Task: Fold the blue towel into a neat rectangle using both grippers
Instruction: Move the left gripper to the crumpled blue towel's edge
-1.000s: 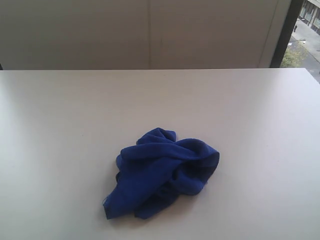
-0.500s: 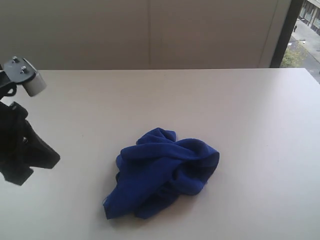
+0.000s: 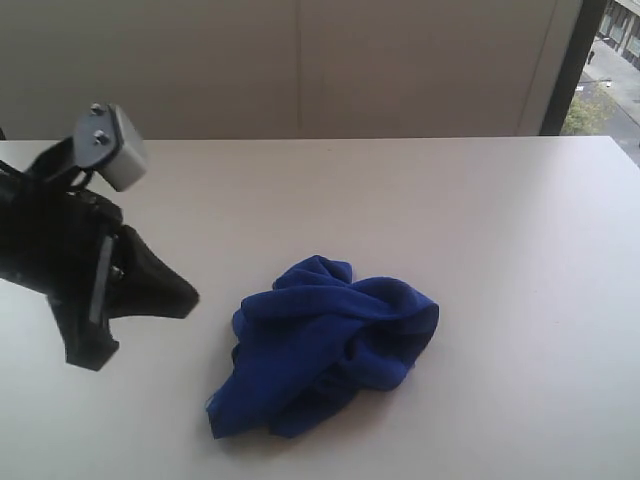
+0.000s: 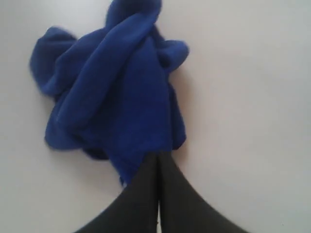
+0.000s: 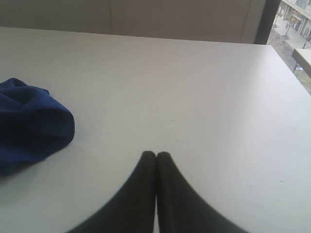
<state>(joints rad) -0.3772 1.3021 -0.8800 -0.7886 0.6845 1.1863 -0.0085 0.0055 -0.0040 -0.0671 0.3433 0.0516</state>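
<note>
Left tool is new in the exterior view: absent a second ago, at the left edge half a second ago, now well in over the bench. Tip near the towel, not touching. Jaws pressed together, nothing between them. Its wrist view looks onto the heap with the closed tip over the fringe; cannot tell contact there.

Towel unmoved across all three exterior pictures: crumpled blue heap, mid-bench toward the front edge, no corner laid out.

Right tool is out of the exterior view. Its own wrist view shows jaws pressed together, empty, over bare bench, towel apart from it.

Reading: approach just begun, no fold made. Left tool must spread before any pick, and a corner needs finding first.

Writing: none readable. No label shows on the towel. Grey block atop the left arm has two screws, no markings
</note>
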